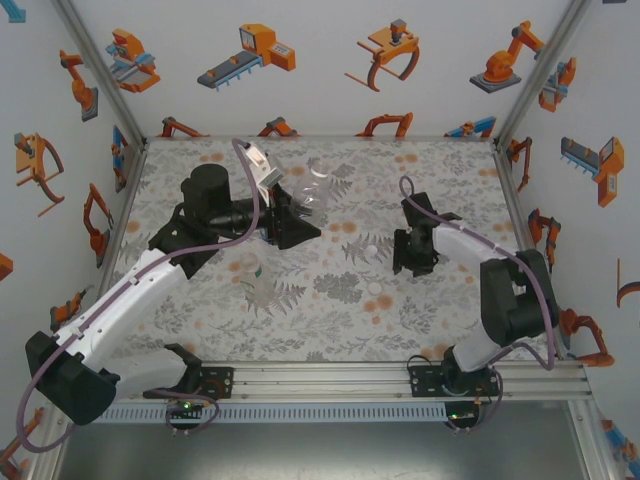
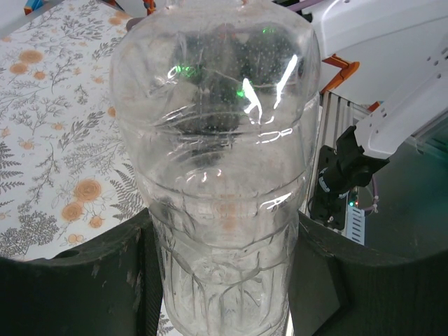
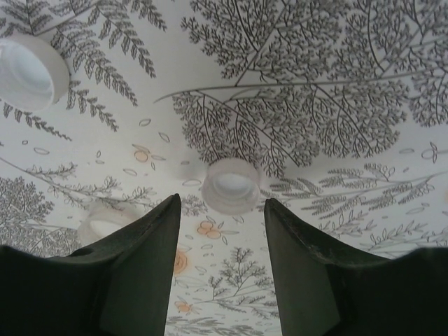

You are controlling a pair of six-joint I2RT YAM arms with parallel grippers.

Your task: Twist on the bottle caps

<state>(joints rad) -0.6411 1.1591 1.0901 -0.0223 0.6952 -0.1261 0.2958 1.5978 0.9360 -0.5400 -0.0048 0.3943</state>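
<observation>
Now right gripper [image 3: 222,203], fingers spread, hangs with a cap [image 3: 231,185] just beyond its tips, centred; left gripper [image 2: 224,280] pinches a bottle [image 2: 217,175].

The clear bottle [image 2: 224,182] is thin, see-through plastic, glossy with sharp glints and moulded into ribs low down. The middle bottle cap [image 3: 231,185] is smooth white plastic with a dull finish. The table cover [image 3: 336,105] looks matt and printed. The right gripper [image 3: 222,203] has matt black fingers [image 3: 140,280], faintly scuffed at the edges. The near rail [image 1: 330,378] is brushed metal.
</observation>
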